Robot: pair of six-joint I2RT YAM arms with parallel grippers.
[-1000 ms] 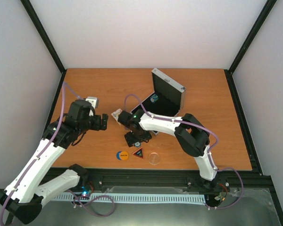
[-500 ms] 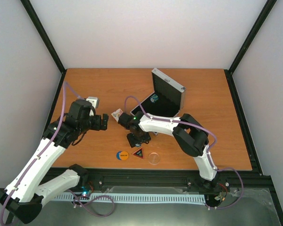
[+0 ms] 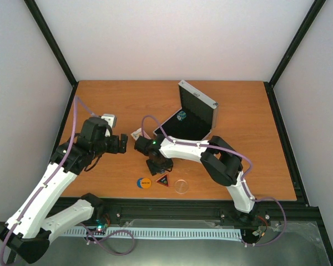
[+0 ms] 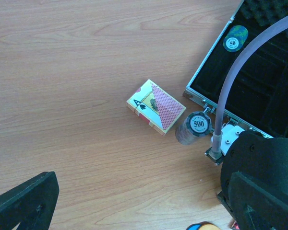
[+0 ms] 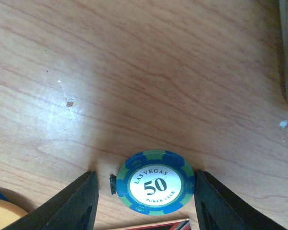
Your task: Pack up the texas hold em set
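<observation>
We face a wooden table (image 3: 238,166) walled in white. At 9 o'clock of its middle the left gripper (image 3: 121,143) hangs released, holding nothing; at its 3 o'clock lies the card pack (image 4: 156,106), and at the pack's 4 o'clock a stack of chips (image 4: 198,125) topped 500 stands hard by the case rim. Over the last second the right arm has swung slightly leftward and the right gripper (image 5: 144,187) has drawn its jaws in about a 50 chip (image 5: 156,182) lying flat on the wood. One finger touches its edge and the other stands just off, so it is not yet clenched; we judge a pick is under way.

At 6 o'clock the orange disc (image 3: 144,182), triangle (image 3: 163,180) and clear disc (image 3: 181,185) wait unpacked. At 1 o'clock the case (image 3: 200,100) stands open; its black lining shows us only a stack of chips topped 50.
</observation>
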